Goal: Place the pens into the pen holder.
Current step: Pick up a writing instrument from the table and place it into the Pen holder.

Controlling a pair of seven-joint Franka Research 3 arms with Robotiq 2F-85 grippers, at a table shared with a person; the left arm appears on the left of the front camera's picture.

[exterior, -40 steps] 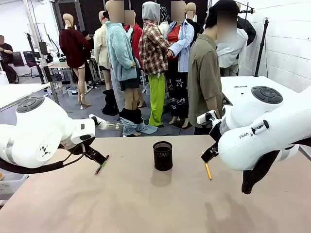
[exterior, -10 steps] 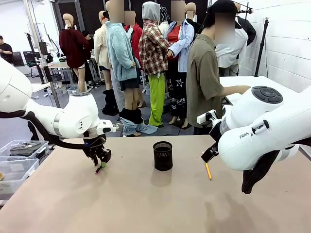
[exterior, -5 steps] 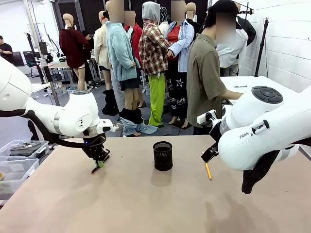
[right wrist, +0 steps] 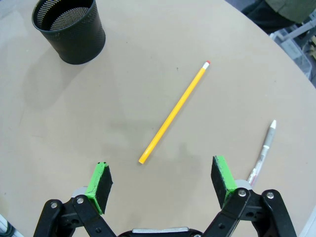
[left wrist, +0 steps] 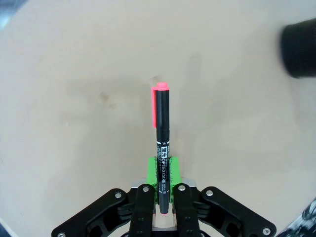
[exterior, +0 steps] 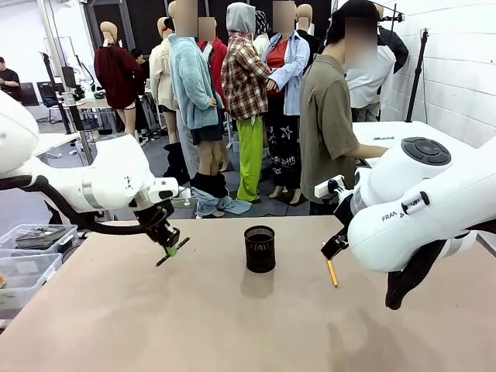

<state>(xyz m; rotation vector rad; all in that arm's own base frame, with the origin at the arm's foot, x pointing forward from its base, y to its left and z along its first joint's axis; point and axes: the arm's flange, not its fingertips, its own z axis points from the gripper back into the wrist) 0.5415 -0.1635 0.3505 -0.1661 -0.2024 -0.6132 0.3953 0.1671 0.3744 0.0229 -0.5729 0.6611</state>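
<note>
My left gripper [exterior: 168, 246] is shut on a black pen [exterior: 160, 262] with a pink cap and holds it slanted just above the table, left of the black mesh pen holder [exterior: 260, 248]. In the left wrist view the pen [left wrist: 161, 123] stands out from between the green pads of that gripper [left wrist: 163, 170], with the pen holder [left wrist: 300, 47] at the top right. My right gripper [right wrist: 160, 170] hangs open over a yellow pencil [right wrist: 175, 111]. A white pen [right wrist: 262, 152] lies beside it, and the pen holder [right wrist: 69, 29] stands farther off. The pencil [exterior: 332, 273] lies right of the holder.
A person [exterior: 329, 124] stands at the table's far edge, turned toward a white table on the right. Clear plastic bins [exterior: 31, 248] sit off the table's left side. My right arm's bulk [exterior: 418, 209] overhangs the table's right part.
My left gripper has shut on the pen and lifted it off the table, drifting a little to the right. The right arm has not moved.
</note>
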